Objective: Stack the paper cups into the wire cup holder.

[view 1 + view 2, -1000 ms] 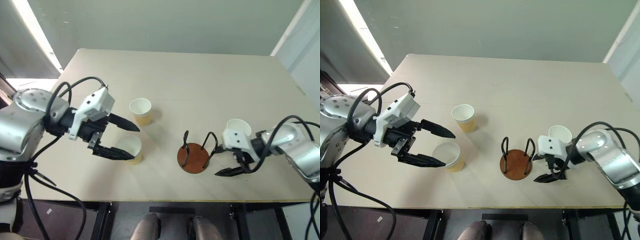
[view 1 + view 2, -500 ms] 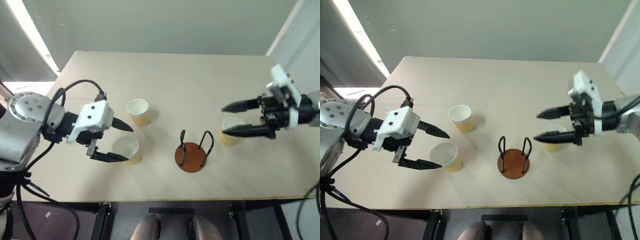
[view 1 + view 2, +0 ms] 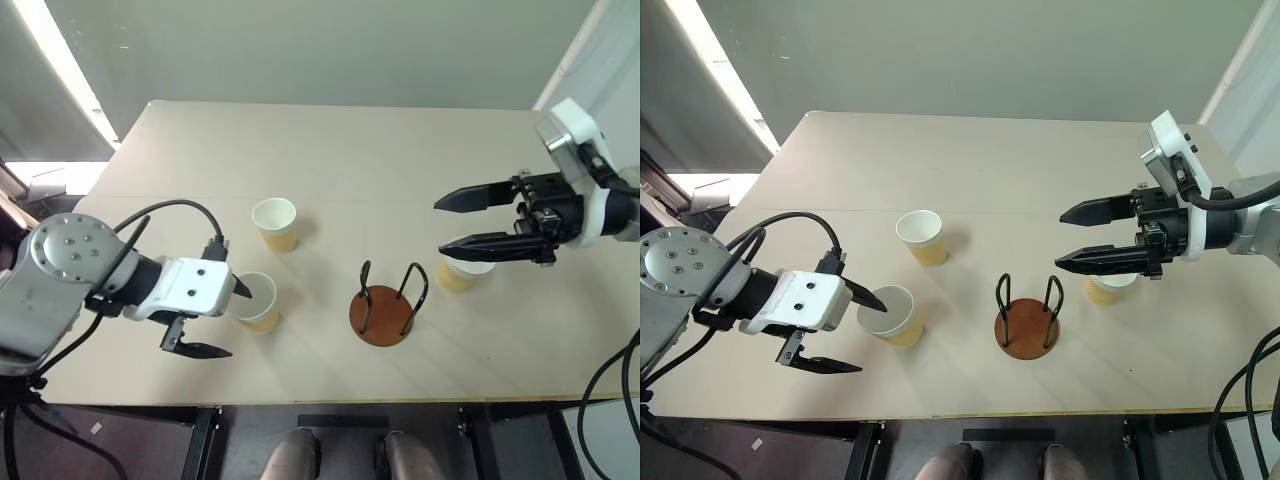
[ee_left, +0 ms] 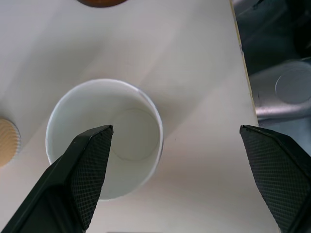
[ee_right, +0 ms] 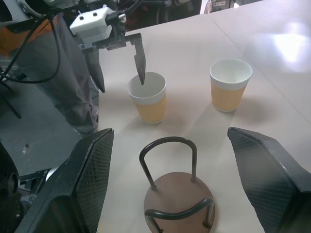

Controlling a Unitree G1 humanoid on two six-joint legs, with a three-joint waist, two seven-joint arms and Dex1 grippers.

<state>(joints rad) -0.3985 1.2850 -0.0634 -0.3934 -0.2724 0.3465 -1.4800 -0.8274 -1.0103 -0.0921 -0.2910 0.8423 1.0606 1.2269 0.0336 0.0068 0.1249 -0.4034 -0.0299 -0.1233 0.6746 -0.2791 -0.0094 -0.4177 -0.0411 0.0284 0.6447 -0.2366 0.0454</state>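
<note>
Two arms have changed their places in the last second, and the bigger change is on the right. The right gripper (image 3: pixel 1072 237), which was low on the counter (image 3: pixel 400 140) beside the wire cup holder (image 3: pixel 385 312), is now raised above the counter with its fingers spread wide and holding nothing. The paper cup on the right (image 3: pixel 462 270) that it hung over stands untouched below it, so I judge this side has made no progress yet.

The left gripper (image 3: pixel 225 320) has come lower and now stands at the near paper cup (image 3: pixel 256 301). Its fingers are also spread, one finger (image 4: pixel 85 167) over the cup's rim and the other well outside the cup, on its near side. It pinches nothing yet; I think the next step is to close on the rim.

The third paper cup (image 3: pixel 275 222) stands apart, farther back on the counter. The holder is empty, between the near cup and the right cup, so all three cups remain to be stacked.

Nothing lies between the near cup and the holder. The thin wire loops are the only obstacle for a cup that comes in low.
</note>
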